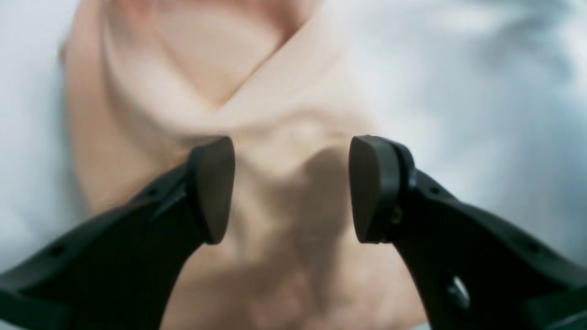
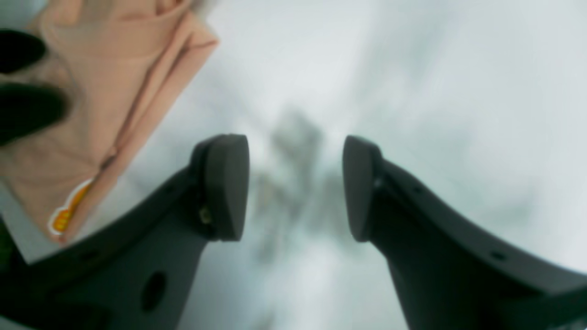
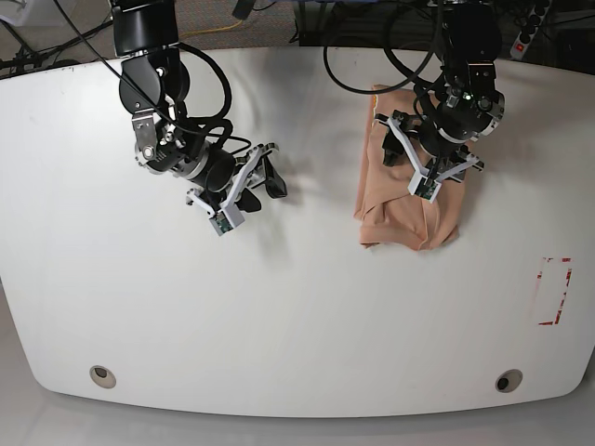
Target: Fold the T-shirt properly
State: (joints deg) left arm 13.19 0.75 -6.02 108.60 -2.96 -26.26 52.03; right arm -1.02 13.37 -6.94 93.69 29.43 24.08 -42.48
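The T-shirt (image 3: 402, 200) is a peach cloth lying folded into a narrow bundle on the right half of the white table (image 3: 297, 307). My left gripper (image 3: 424, 158) hangs right over its middle. In the left wrist view the left gripper (image 1: 293, 190) is open, with the creased T-shirt (image 1: 183, 91) below the gap and nothing pinched between the pads. My right gripper (image 3: 258, 190) stands open over bare table, well to the left of the shirt. In the right wrist view the right gripper (image 2: 293, 188) holds nothing, and the T-shirt (image 2: 114, 91) shows at the upper left.
A red-outlined rectangle (image 3: 553, 290) is marked near the table's right edge. Two round fittings (image 3: 103, 375) (image 3: 508, 380) sit near the front edge. Cables run along the back behind both arms. A small orange-and-white label (image 2: 69, 208) shows at the shirt's edge.
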